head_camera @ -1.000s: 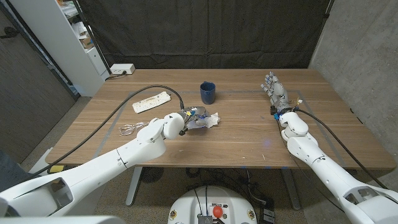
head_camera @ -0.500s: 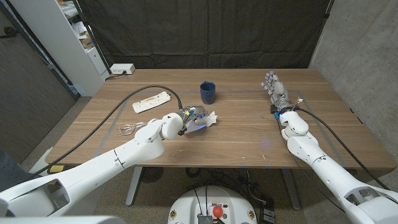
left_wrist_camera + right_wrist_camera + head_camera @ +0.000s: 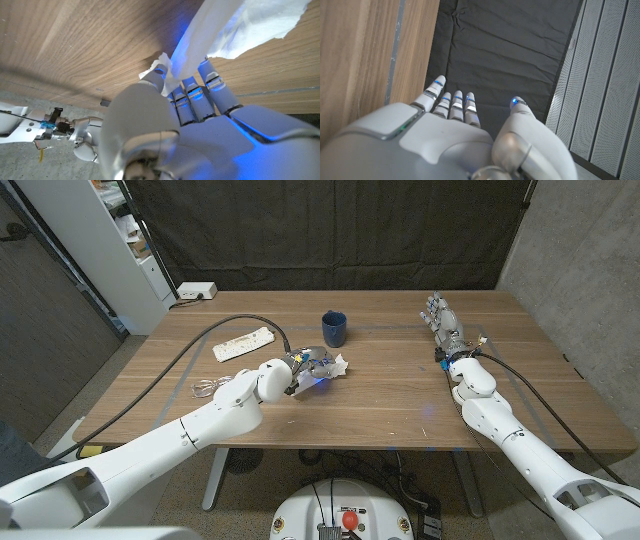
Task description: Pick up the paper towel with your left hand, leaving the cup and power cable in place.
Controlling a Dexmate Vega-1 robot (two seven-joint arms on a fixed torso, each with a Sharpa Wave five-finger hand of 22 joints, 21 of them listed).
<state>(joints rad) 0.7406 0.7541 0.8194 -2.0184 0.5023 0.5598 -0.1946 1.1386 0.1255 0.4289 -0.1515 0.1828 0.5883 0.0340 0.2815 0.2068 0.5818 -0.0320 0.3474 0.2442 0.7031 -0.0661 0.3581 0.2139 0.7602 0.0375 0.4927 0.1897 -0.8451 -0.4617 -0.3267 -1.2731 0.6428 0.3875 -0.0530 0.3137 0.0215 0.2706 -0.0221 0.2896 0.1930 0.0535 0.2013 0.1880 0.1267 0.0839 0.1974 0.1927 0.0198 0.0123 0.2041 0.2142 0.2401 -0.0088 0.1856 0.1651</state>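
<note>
Fingers (image 3: 192,97) of the left hand (image 3: 305,370) pinch the paper towel (image 3: 235,25), lifting it while the cup (image 3: 334,328) beyond stays untouched; the right hand (image 3: 441,317) waits with fingers spread.

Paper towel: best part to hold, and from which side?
The bunched end, where the left hand already pinches the paper towel. Come from the robot's side, fingers pointing away: the loose end trails toward the cup, and the power cable lies clear to the left.

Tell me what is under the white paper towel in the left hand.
The crumpled white paper towel, gripped by the left hand, hangs over bare wooden table. Whether its lowest edge touches the wood is hidden by the fingers.
</note>
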